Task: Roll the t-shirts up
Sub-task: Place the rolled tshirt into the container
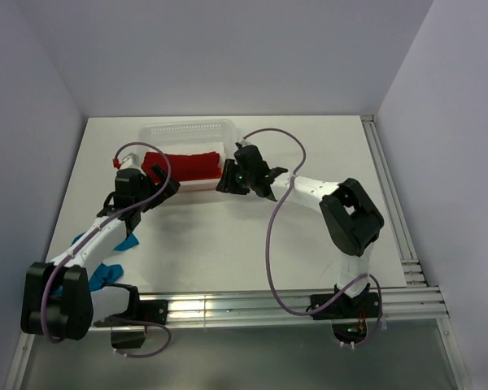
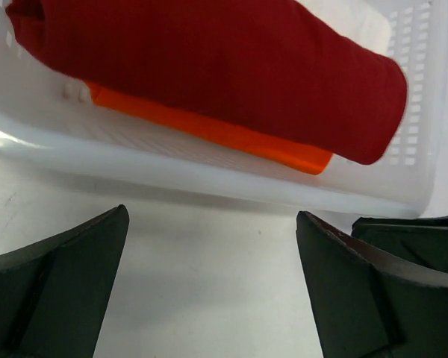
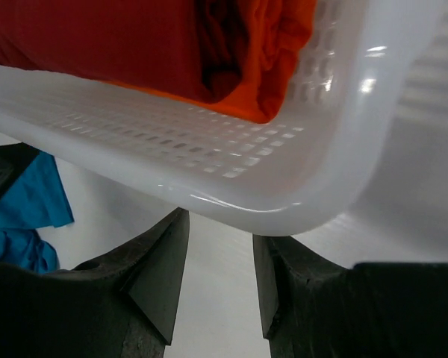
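A dark red t-shirt lies rolled up in the white perforated basket. In the left wrist view this roll rests on a folded orange t-shirt. A teal-blue t-shirt is heaped on the table at the near left, under the left arm. My left gripper is open just in front of the basket's near wall, with only bare table between its fingers. My right gripper sits at the basket's near right corner. Its jaws are apart and nothing is between them.
The basket stands at the back of the white table, left of centre. Aluminium rails run along the right and near edges. Grey walls close in the back and both sides. The teal cloth also shows at the left of the right wrist view.
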`<state>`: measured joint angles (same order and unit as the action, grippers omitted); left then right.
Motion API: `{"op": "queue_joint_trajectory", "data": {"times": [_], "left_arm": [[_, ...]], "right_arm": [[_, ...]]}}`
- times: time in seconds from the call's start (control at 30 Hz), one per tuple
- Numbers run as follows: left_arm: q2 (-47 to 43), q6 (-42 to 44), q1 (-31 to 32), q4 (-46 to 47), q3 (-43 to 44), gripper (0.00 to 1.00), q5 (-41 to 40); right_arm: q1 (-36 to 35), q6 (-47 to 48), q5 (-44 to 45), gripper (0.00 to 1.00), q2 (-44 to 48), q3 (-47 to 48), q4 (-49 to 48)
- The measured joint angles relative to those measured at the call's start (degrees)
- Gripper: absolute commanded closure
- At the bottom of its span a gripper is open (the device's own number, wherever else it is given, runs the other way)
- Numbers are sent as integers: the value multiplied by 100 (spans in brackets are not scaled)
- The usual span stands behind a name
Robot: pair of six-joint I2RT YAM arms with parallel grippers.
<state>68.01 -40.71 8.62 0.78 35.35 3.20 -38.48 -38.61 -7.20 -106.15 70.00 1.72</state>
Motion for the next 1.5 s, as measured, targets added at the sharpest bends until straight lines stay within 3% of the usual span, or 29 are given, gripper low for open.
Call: {"op": "queue_joint_trajectory", "data": {"times": [0.2,0.43,0.6,0.73,1.1,1.5], "left_arm": [[1003,-50,-120,1023,98,0,-26],[2791,48,-341,1738,1576,1,-155],[3016,122,-586,1718,2035,1,-302],[2334,116,-627,1552,1805,1,-299],[-1126,-101,-616,1213,-85,1,-85],[-3978,-420,-601,1032,-2343,1,-76]], "right_arm": [[-94,13,160,51,-778,1008,192],[17,52,216,47,-2026,2796,420],[96,181,94,23,-1882,2702,341],[96,376,-61,19,-892,1600,164],[-166,914,431,7,3263,-1600,-914],[-162,870,1902,5,5812,-4695,-1620]]}}
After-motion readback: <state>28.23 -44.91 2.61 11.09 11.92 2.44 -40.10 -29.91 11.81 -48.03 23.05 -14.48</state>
